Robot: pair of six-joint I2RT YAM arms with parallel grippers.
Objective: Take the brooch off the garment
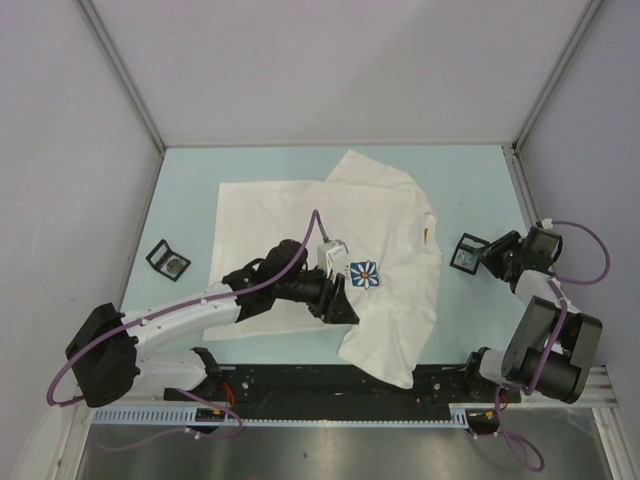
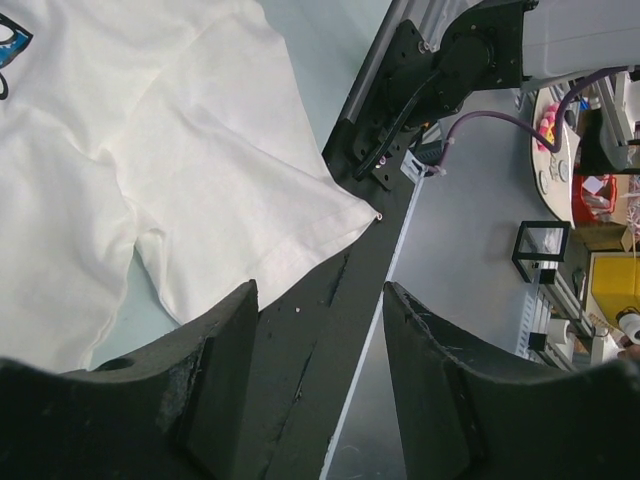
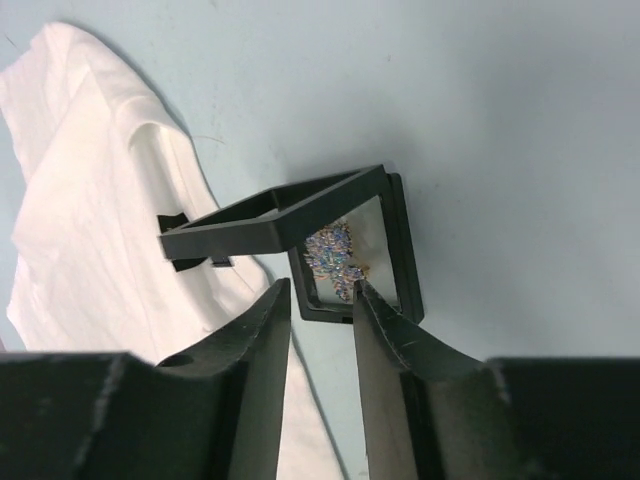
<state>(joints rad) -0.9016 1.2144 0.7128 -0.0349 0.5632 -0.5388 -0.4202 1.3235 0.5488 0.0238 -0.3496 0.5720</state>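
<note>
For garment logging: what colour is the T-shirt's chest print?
Blue and white flower print, best in top external view.

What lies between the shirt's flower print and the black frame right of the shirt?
Between flower print and frame, the top view shows only white shirt cloth, then a bare strip of table.

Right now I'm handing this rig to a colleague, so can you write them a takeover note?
Left gripper: open, empty, over the T-shirt near its flower print.
Right gripper: tips close together at a glittery piece, possibly the brooch, in an open black frame beside the shirt; grip unclear.
Done: no pin shows on the shirt, though the left arm hides part.
Left: confirm the brooch is off.
</note>
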